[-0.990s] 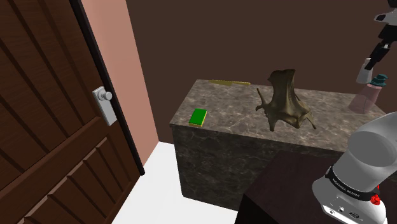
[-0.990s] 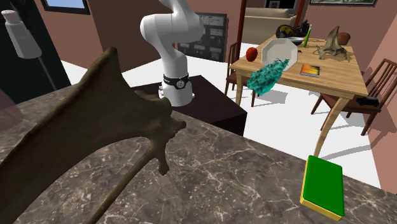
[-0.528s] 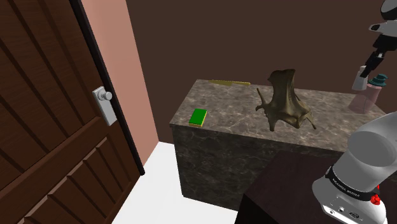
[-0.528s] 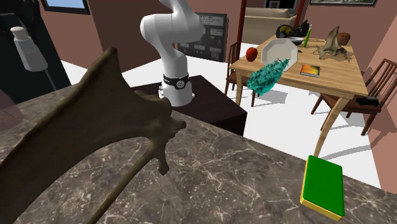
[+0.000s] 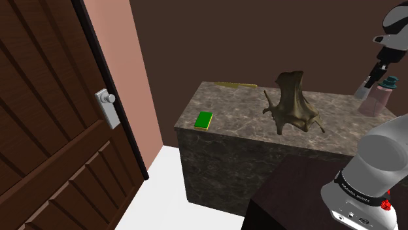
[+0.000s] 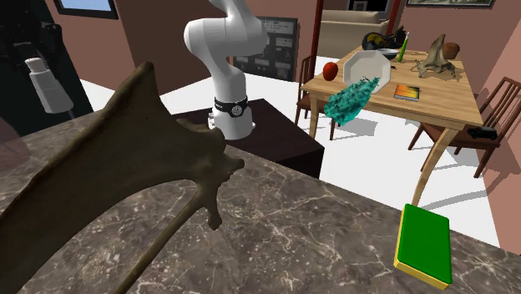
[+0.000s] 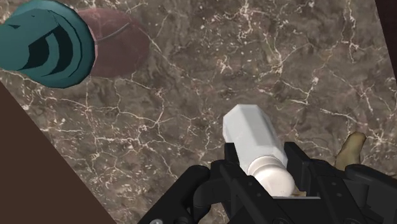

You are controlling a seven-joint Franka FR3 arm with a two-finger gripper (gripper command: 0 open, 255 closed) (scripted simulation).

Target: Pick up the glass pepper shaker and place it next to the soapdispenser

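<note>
Pepper shaker (image 7: 254, 143), white; was clamped between the fingers of the gripper (image 7: 266, 170), above the marble counter (image 7: 191, 89), near the teal-topped soap dispenser (image 7: 48, 41); second exterior view held a dining table (image 6: 434, 93) beyond; shoulder view, a wooden door (image 5: 46, 117).

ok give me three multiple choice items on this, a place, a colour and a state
1. Where is the green block? A on the marble counter; B in a drawer; C on a shelf.
2. The soap dispenser's pump is: A yellow; B teal; C black.
3. The white shaker is: A lying on the counter; B beside the green block; C clasped by the gripper.
Answers: A, it lies near the counter's edge; B, teal top over a pinkish body; C, the fingers pinch it.
</note>
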